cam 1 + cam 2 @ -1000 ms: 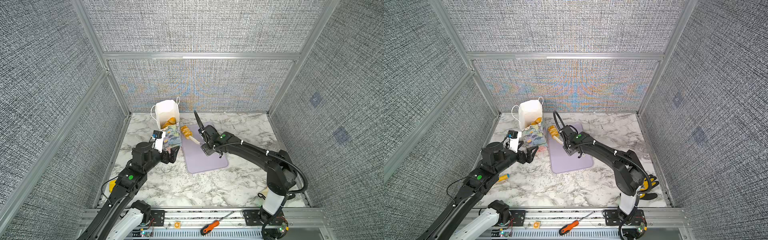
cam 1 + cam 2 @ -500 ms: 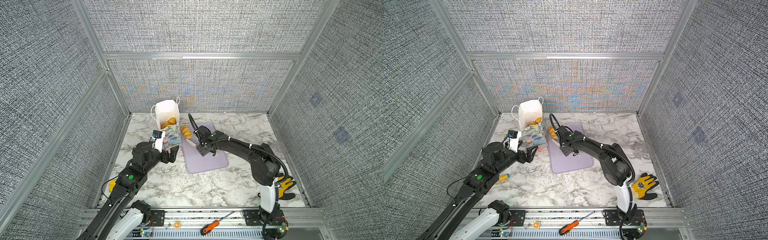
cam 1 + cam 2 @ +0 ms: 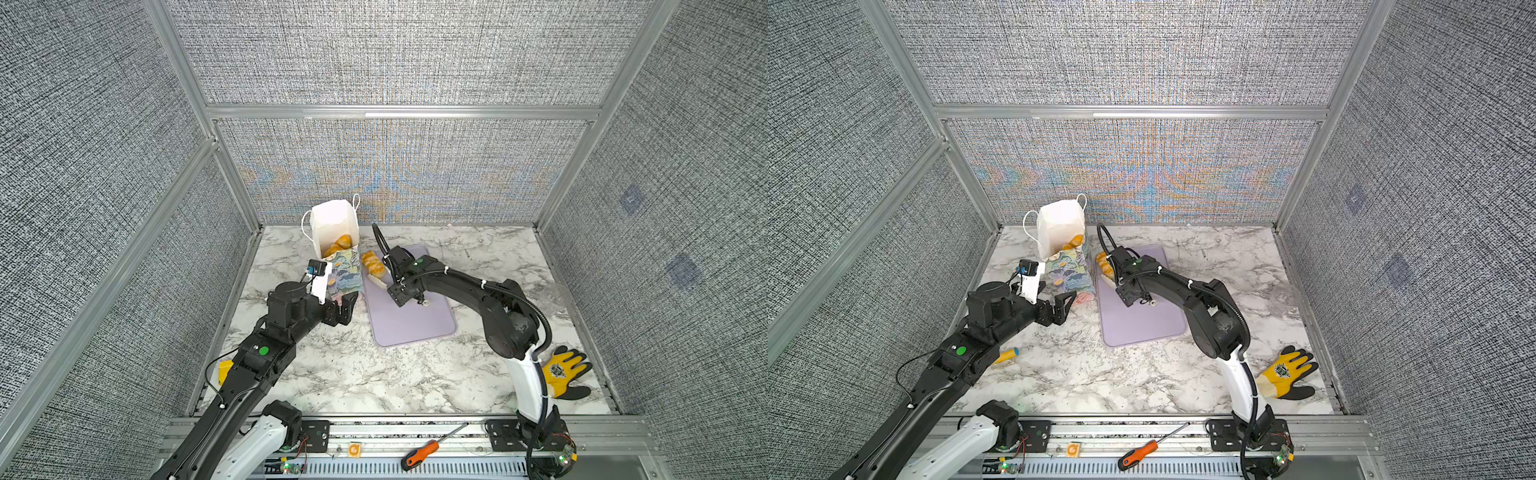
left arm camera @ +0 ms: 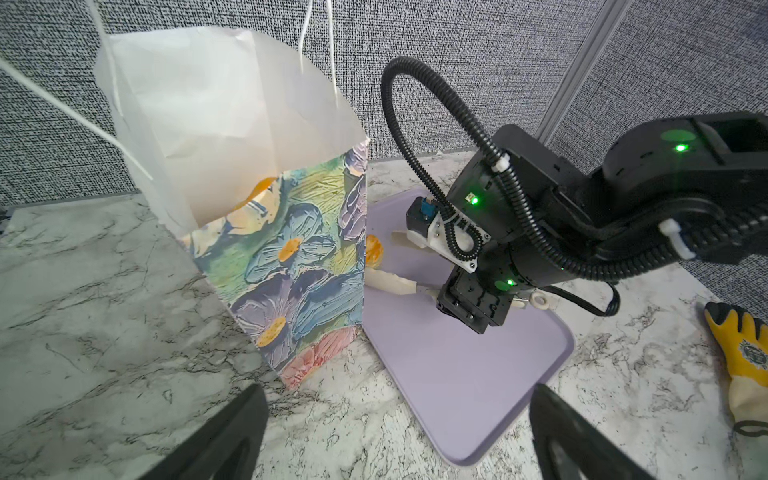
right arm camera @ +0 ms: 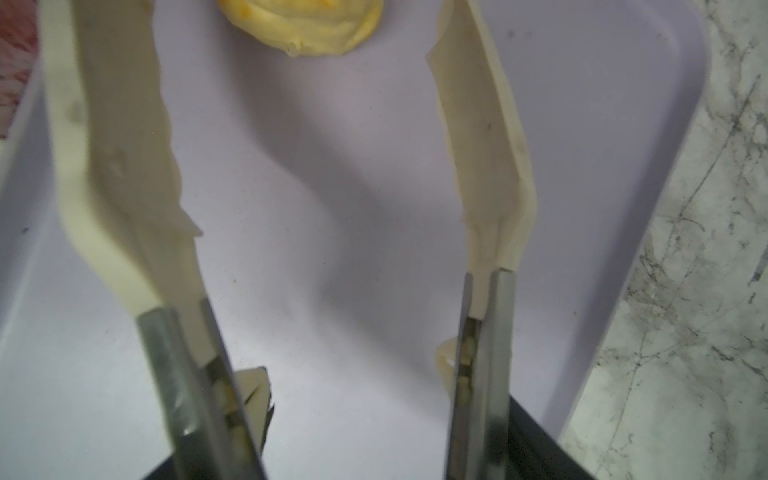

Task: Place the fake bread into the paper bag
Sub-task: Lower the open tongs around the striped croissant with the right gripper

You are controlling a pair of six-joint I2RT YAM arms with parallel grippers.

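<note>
The paper bag stands open at the back left, floral outside, white inside, seen too in a top view and the left wrist view. Fake bread lies inside it. One more fake bread rests on the far left corner of the lilac tray, close to the bag. My right gripper is open, its cream fingers low over the tray. That bread sits between their tips, untouched. My left gripper is open and empty at the bag's near foot.
A yellow and black glove lies at the front right of the marble table. An orange-handled screwdriver rests on the front rail. A small yellow marker lies beside the left arm. Grey walls close in three sides.
The right gripper has slid left along the tray toward the bread, and the arm's elbow has folded in, uncovering the glove. The left arm and the bag have stayed put.
</note>
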